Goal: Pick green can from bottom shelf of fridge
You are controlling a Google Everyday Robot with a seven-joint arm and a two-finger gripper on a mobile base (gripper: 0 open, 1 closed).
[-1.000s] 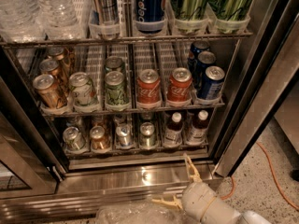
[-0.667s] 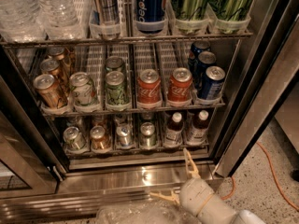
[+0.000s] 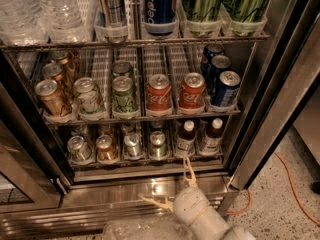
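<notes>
The fridge (image 3: pixel 125 190) stands open in front of me, with wire racks and a steel base panel. On the bottom shelf (image 3: pixel 150 160) several small cans stand in clear lane trays. The green can (image 3: pixel 158 145), dark-bodied with a shiny silver top, is fourth from the left, beside a silver can (image 3: pixel 133 145). My gripper (image 3: pixel 172 185) is open and empty. It hangs in front of the base panel, just below and slightly right of the green can. One finger points up toward the shelf's edge and the other points left.
Two brown bottles (image 3: pixel 186 138) stand right of the green can. The rack above holds red Coca-Cola cans (image 3: pixel 159 94), green-and-white cans (image 3: pixel 123 95) and blue Pepsi cans (image 3: pixel 226 88). The steel door frame (image 3: pixel 270 119) rises at right. An orange cable (image 3: pixel 292 184) lies on the floor.
My gripper has shifted a little to the left and slightly closer to the bottom shelf, fingers still spread. The cans have not moved.
</notes>
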